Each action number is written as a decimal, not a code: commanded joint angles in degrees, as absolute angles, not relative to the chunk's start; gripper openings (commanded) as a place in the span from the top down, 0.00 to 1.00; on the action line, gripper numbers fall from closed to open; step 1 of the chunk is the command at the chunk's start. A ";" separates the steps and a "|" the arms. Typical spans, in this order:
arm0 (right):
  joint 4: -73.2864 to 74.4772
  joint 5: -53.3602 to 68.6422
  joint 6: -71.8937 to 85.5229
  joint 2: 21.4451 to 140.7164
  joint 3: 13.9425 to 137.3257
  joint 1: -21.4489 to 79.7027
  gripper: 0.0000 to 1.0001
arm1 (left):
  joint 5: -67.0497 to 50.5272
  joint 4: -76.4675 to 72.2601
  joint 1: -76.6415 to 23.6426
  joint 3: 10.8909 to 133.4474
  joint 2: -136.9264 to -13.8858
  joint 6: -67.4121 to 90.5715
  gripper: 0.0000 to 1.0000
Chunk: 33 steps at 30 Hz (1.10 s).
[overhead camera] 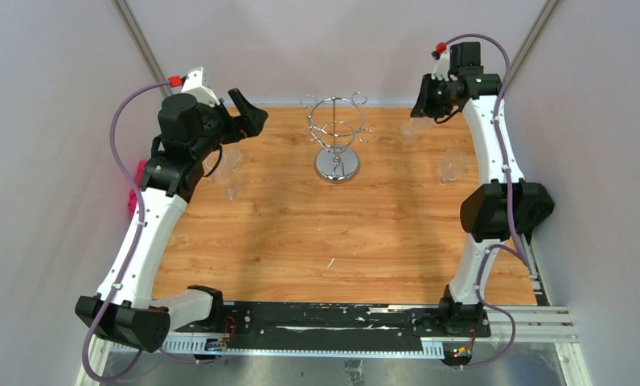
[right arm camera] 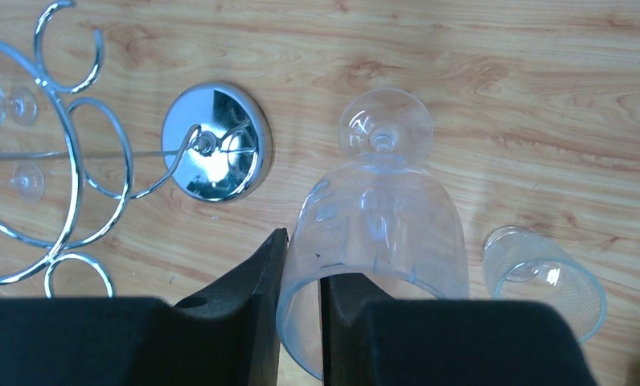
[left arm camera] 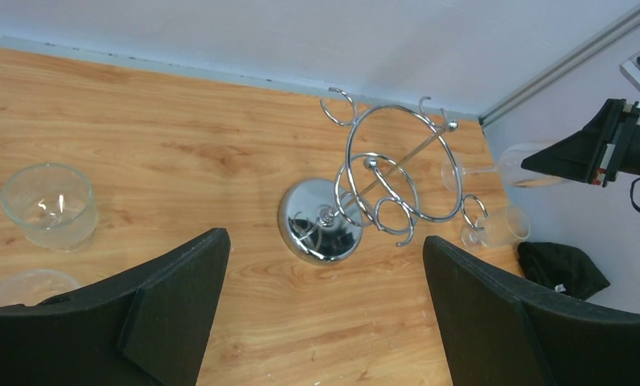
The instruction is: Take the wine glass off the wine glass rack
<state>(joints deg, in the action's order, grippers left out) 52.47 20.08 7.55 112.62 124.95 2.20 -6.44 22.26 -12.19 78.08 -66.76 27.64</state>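
- The left gripper (left arm camera: 323,240) is spread wide with nothing in it, hanging over the table's (overhead camera: 301,241) far-left part, above a couple of clear glasses (left arm camera: 50,205) standing there.
- The wine glass rack (overhead camera: 338,166) stands upright at the far middle of the table, and its hooks look bare.
- The wine glass (right arm camera: 377,217) is off the rack and to its right, not touching it. It's roughly upright with the foot pointing down toward the table.
- The right gripper (right arm camera: 303,265) is pinched narrow on the wall of that glass's bowl at the rim.
- Another clear glass (right arm camera: 542,277) sits on the table just right of the held one.
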 commanded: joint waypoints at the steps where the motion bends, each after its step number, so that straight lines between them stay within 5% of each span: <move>1: 56.38 17.07 4.79 109.34 124.96 4.90 1.00 | -7.32 20.70 -12.43 77.45 -67.03 27.83 0.04; 33: 56.17 9.33 3.59 98.06 105.96 12.45 1.00 | -7.66 21.13 -12.92 77.08 -66.36 27.64 0.04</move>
